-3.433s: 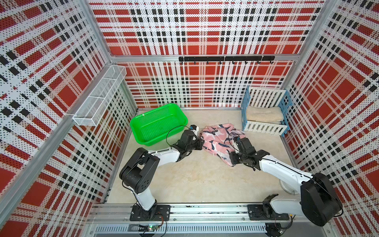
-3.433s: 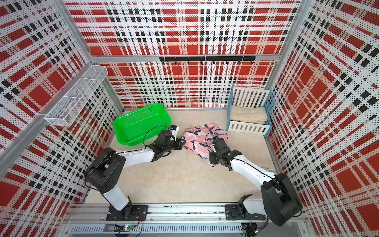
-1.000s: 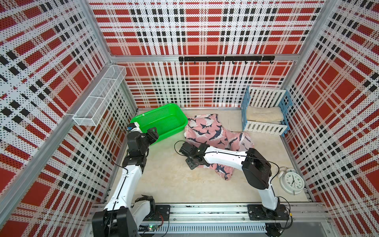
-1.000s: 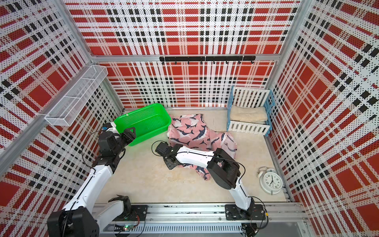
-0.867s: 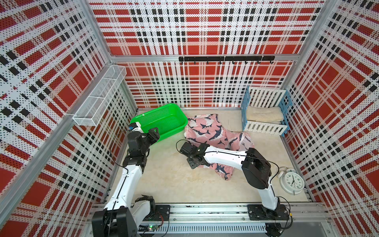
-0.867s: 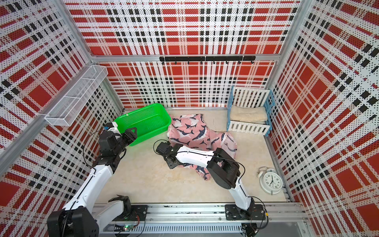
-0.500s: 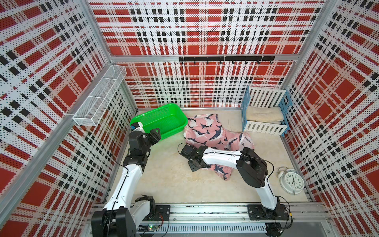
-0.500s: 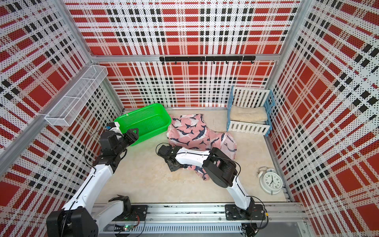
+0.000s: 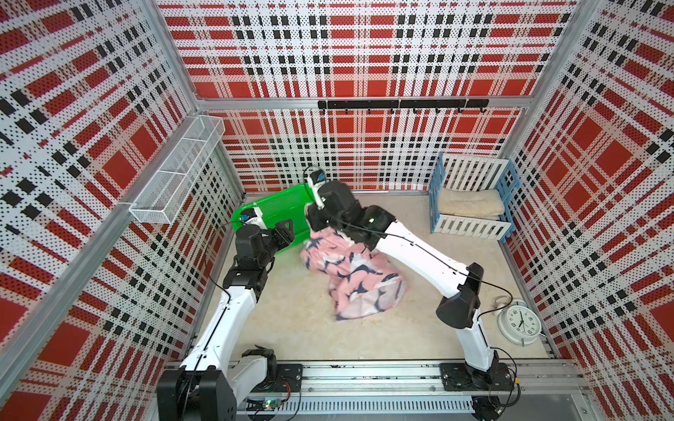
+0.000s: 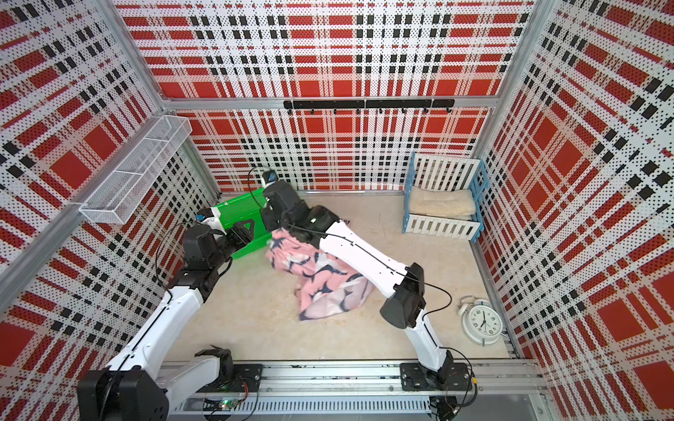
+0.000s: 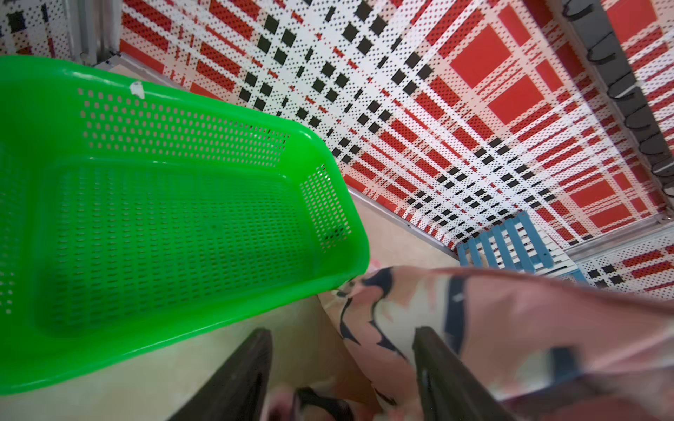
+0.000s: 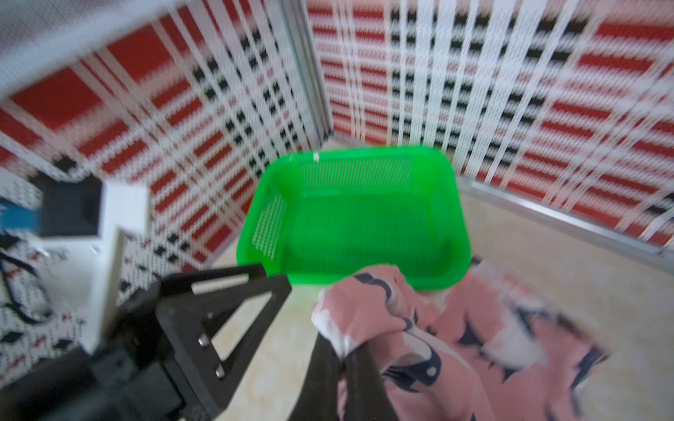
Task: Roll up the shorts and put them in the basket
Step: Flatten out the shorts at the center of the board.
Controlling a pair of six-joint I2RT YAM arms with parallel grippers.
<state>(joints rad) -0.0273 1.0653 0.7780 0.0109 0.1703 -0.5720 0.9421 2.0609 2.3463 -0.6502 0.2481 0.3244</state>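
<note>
Clamped on only a bunched edge, the right pincer (image 12: 343, 351) may drop the shorts (image 9: 357, 277) crumpled, since the left pincer (image 11: 341, 331) gapes empty.

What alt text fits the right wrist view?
The right tool is shut on a bunched edge of the pink shark-print shorts, beside an empty green basket. Plaid walls stand behind; the image is blurred.

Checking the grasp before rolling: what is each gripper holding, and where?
The right gripper pinches the shorts by a bunched edge; the left gripper is open, holding nothing.
</note>
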